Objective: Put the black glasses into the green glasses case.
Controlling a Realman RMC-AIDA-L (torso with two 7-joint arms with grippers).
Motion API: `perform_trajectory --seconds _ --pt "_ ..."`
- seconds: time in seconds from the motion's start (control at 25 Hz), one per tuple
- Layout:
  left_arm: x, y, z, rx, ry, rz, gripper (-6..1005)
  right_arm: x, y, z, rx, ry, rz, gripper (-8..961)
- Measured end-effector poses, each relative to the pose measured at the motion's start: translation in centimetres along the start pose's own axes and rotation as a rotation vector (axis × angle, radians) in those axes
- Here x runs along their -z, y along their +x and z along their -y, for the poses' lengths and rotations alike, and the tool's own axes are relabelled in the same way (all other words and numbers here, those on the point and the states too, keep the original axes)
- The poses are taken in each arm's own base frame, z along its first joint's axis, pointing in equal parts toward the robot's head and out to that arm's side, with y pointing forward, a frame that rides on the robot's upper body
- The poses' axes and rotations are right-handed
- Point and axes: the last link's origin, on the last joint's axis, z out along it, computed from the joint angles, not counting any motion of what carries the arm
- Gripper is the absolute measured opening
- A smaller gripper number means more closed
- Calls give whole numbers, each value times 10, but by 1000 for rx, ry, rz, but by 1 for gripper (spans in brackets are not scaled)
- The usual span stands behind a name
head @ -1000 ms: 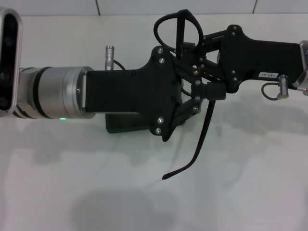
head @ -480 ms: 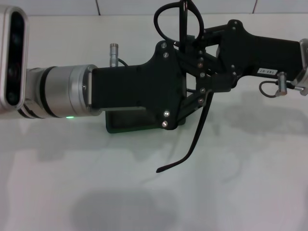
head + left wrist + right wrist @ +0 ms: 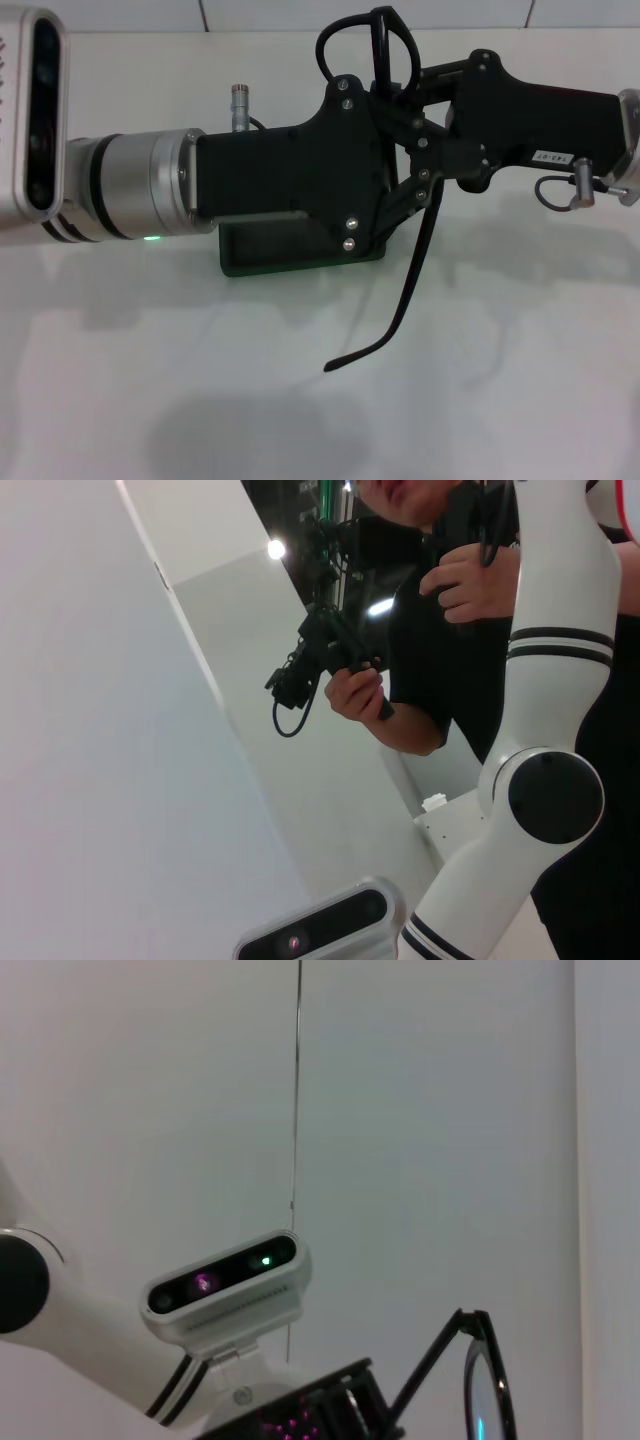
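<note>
The black glasses [image 3: 419, 262] hang in the air above the white table, lenses at the top and one temple arm dangling down toward the front. My right gripper [image 3: 392, 95] comes in from the right and is shut on the frame just below the lenses. The lens rim and a temple also show in the right wrist view [image 3: 487, 1380]. My left gripper [image 3: 425, 186] reaches in from the left and meets the glasses just below the right one. The green glasses case [image 3: 290, 258] lies on the table under the left gripper, mostly hidden by it.
The white table [image 3: 520, 380] spreads in front and to both sides. A tiled wall edge [image 3: 120, 15] runs along the back. The left wrist view shows a person [image 3: 440, 610] holding a device, and a white robot arm [image 3: 545, 790].
My left gripper has moved a little right and toward the back, uncovering more of the case. The right gripper and the glasses have stayed nearly still; the dangling temple swung slightly.
</note>
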Motion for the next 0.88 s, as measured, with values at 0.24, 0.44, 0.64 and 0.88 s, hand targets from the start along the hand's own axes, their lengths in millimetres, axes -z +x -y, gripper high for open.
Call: perform_trajectory --seconds 0.24,0.44,0.64,0.88 --pt "0 -1 1 0 5 7 0 0 -1 -2 0 -12 7 110" --pt "0 -1 1 0 6 8 0 0 -1 -2 -1 -13 8 110" --pt "0 -1 1 -1 5 8 0 0 -1 -3 -1 -18 12 110" --pt "-1 -1 2 -3 4 11 -1 1 -2 -4 -2 -27 18 110"
